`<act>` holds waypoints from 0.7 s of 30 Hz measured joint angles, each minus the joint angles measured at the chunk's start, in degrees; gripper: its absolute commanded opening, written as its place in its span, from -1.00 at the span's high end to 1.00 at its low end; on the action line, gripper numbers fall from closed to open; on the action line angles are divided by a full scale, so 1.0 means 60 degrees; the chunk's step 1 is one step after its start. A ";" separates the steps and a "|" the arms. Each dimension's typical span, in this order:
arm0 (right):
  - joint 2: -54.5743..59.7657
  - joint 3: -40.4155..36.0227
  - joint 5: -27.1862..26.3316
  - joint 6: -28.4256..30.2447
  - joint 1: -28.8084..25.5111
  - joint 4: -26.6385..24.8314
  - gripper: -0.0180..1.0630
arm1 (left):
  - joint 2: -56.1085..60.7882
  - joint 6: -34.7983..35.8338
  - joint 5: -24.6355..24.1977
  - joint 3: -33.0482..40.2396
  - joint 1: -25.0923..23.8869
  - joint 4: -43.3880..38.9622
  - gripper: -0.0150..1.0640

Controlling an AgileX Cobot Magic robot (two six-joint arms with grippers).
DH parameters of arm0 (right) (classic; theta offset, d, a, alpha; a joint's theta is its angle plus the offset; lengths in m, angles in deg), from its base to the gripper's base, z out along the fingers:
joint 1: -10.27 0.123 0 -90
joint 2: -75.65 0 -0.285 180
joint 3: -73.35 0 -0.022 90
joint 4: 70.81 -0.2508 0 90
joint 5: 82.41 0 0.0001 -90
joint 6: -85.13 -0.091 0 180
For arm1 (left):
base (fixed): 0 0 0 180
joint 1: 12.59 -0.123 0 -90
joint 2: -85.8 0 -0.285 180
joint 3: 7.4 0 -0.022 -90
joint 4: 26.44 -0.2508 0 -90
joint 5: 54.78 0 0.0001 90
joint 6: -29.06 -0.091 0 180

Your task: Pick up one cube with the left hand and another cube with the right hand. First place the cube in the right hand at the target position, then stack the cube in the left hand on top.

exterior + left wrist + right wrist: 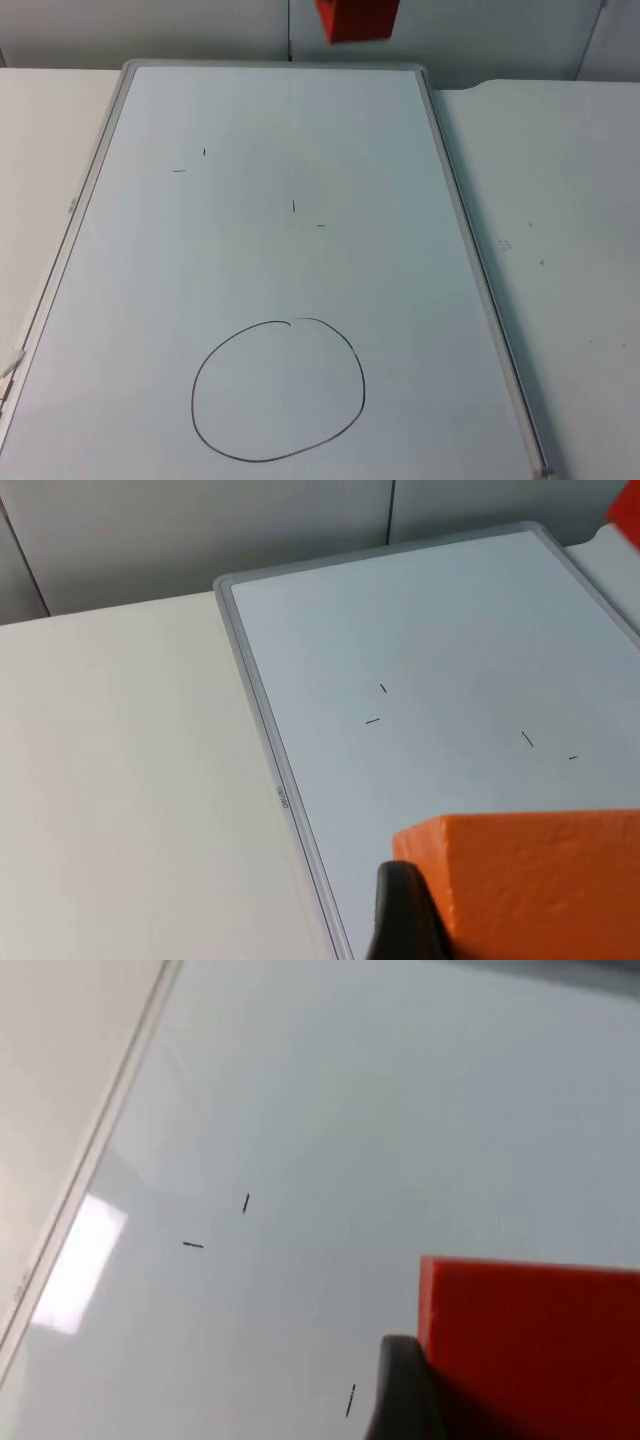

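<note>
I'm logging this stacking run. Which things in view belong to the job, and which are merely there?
Job:
- orange cube, gripped by left hand
- red cube, gripped by right hand, high near the far wall
- drawn circle, the target

Merely there:
- whiteboard
- small pen marks
- white table

White table top (560,250) runs back to a grey partition wall (150,30) w/ a dark vertical seam. A grey-framed whiteboard (300,130) lies flat on it — few short pen ticks, a hand-drawn circle (278,390) near the front. Light even, soft glare.
</note>
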State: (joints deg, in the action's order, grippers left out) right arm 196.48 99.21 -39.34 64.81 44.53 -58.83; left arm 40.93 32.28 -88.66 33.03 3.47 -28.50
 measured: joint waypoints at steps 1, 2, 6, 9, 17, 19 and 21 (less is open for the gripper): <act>-0.0419 0.0000 0.0119 0.0223 0.0000 0.0000 0.97 | 0.0000 0.0000 0.0000 0.0000 0.0000 0.0000 0.45; -0.0823 0.0000 0.0268 0.0459 0.0000 0.0000 0.97 | 0.0000 0.0000 0.0000 0.0000 0.0000 0.0000 0.45; -0.1887 0.0000 0.0746 0.1071 0.0041 0.0000 0.97 | 0.0000 0.0000 0.0000 0.0000 0.0000 0.0000 0.45; -0.2508 -0.0070 0.0969 0.1433 0.0182 0.0007 0.97 | 0.0000 0.0000 0.0000 0.0000 0.0000 0.0000 0.45; -0.4712 -0.2318 0.0874 0.1742 0.1578 -0.0010 0.97 | 0.0000 0.0000 0.0000 0.0000 0.0000 0.0000 0.45; -0.4934 -0.2654 0.0799 0.1676 0.1782 -0.0010 0.97 | 0.0000 0.0000 0.0000 0.0000 0.0000 0.0000 0.45; -0.5260 -0.3432 0.0606 0.1457 0.2172 -0.0010 0.97 | 0.0000 0.0000 0.0000 0.0000 0.0000 0.0000 0.45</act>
State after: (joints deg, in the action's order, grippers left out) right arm 164.91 78.62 -35.71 73.55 57.56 -58.89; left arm 40.93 32.28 -88.66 33.03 3.47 -28.50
